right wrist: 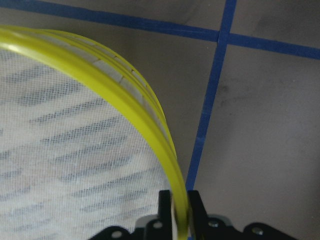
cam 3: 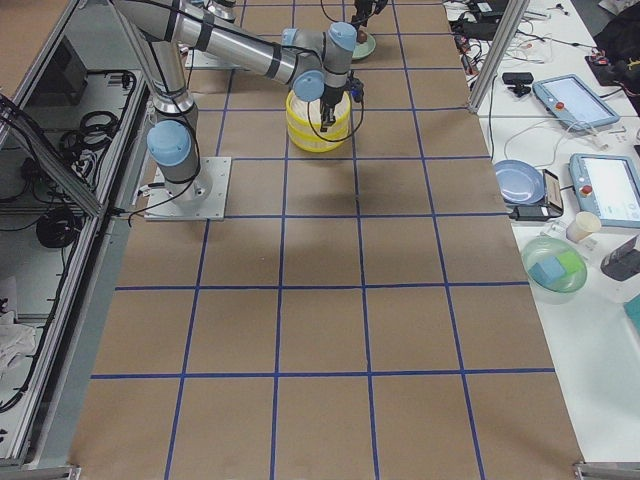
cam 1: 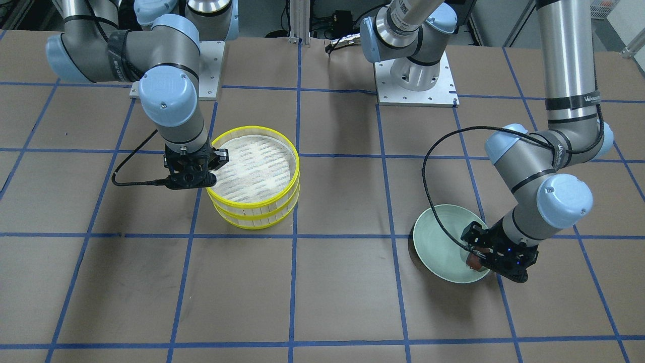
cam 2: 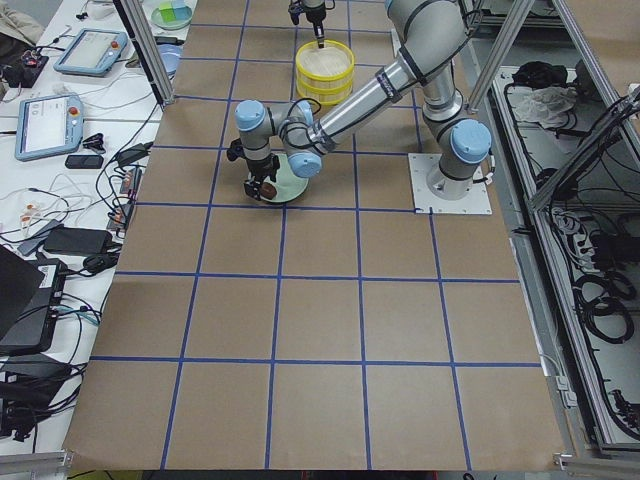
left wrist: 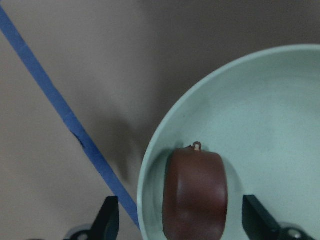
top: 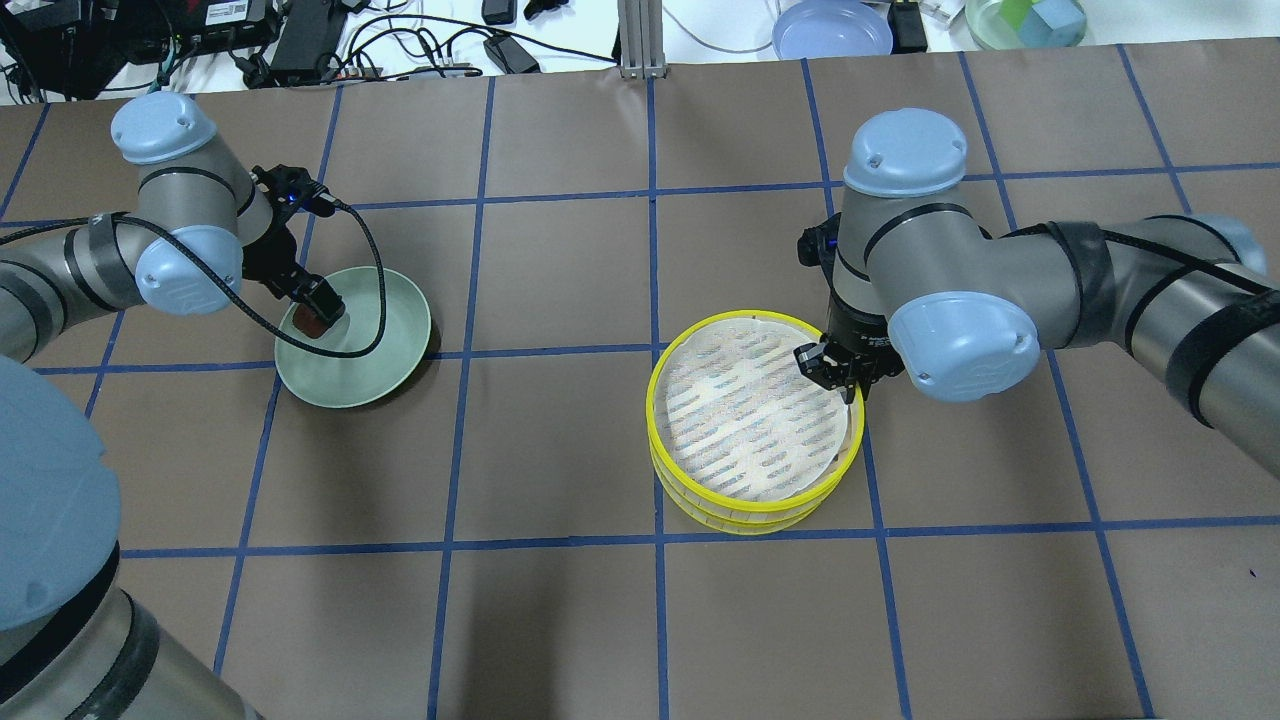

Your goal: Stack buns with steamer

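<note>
The dark reddish-brown bun (left wrist: pixel 195 195) lies in the pale green plate (left wrist: pixel 265 100) close to its rim. My left gripper (left wrist: pixel 182 220) is open and low over the plate, one finger on each side of the bun, neither touching it; it also shows in the overhead view (top: pixel 315 315). The two yellow-rimmed steamer trays are stacked, the top one (top: pixel 750 415) on the lower one (top: pixel 740 520). My right gripper (right wrist: pixel 179 210) is shut on the top tray's yellow rim (right wrist: pixel 125 82). The top tray's floor is bare. The cream-white bun is out of view.
The brown table carries a grid of blue tape lines (top: pixel 460 352). The arm bases (cam 1: pixel 415 75) stand at the robot's edge. A blue bowl (top: pixel 832 28), cables and devices lie beyond the far edge. The plate (top: pixel 390 330) sits well left of the trays.
</note>
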Controlling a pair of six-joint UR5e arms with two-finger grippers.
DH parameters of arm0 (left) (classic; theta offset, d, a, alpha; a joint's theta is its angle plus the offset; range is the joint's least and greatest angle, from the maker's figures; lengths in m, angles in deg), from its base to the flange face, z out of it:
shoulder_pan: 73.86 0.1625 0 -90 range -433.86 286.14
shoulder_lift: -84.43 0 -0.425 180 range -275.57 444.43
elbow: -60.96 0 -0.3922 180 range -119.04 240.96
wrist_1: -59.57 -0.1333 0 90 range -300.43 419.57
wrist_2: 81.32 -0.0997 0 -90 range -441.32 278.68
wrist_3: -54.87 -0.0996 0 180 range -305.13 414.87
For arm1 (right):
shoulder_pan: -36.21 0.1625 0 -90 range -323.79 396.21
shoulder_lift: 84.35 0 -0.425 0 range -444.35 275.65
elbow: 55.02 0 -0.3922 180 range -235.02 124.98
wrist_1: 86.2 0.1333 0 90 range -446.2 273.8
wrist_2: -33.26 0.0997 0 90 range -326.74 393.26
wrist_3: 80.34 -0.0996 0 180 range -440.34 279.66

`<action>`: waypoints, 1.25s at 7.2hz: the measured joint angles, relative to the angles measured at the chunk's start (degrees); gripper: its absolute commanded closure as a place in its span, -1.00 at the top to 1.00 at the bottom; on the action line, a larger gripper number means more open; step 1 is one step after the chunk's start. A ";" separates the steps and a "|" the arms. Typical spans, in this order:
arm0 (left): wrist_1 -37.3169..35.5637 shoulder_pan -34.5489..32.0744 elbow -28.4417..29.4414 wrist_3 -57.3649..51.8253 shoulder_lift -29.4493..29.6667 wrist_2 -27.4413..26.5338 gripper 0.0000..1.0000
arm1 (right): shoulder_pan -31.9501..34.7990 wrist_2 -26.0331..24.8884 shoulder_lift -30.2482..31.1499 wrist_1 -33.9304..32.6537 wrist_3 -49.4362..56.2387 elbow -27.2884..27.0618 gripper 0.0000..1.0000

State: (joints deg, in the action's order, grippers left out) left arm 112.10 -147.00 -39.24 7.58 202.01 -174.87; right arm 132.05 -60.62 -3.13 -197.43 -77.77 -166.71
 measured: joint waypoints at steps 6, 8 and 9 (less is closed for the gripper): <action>3.42 -0.11 0.12 0.18 -0.83 -0.18 -1.00 | -0.88 1.52 6.32 19.41 -2.61 25.58 1.00; 8.09 -0.34 2.08 3.59 -1.96 -0.16 -1.00 | -0.96 2.03 8.04 21.88 -5.36 30.66 1.00; 12.61 -0.88 4.25 7.29 -3.31 0.02 -1.00 | -0.97 1.77 8.32 21.13 -5.77 31.13 1.00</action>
State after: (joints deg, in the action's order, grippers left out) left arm 124.70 -147.87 -34.99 14.88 198.70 -174.85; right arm 131.09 -58.85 5.19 -176.30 -83.54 -135.58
